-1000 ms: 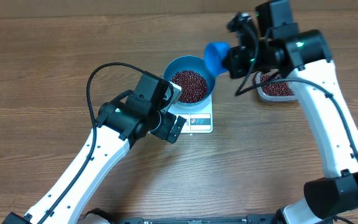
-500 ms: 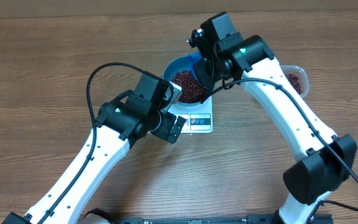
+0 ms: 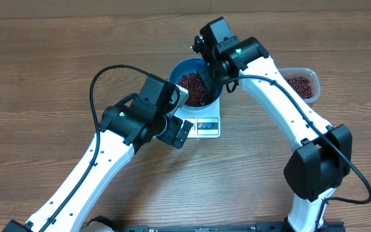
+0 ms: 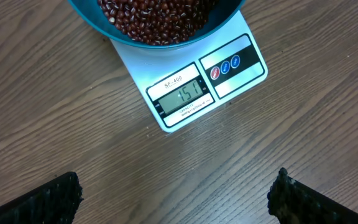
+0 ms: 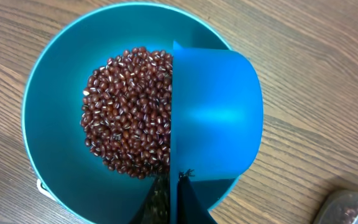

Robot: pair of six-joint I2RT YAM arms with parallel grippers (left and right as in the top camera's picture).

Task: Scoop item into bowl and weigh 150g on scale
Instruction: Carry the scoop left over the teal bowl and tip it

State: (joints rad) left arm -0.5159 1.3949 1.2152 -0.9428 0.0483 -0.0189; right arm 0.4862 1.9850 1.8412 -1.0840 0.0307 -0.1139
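Note:
The blue bowl stands on the white scale and holds a heap of red-brown beans. Over the bowl's right half, my right gripper is shut on the handle of a blue scoop. The scoop is turned on its side above the beans, jutting out over the bowl's right rim; its inside is hidden. My left gripper hangs open over bare wood in front of the scale, whose display reads 151. From overhead the left gripper is at the scale's left edge.
A clear plastic tub with more beans stands to the right of the bowl; its corner shows in the right wrist view. The right arm arches over the table's right half. A black cable loops above the left arm.
The right arm has swung left from the tub, carrying the scoop to the bowl and turning it on its side. The left arm has not moved.

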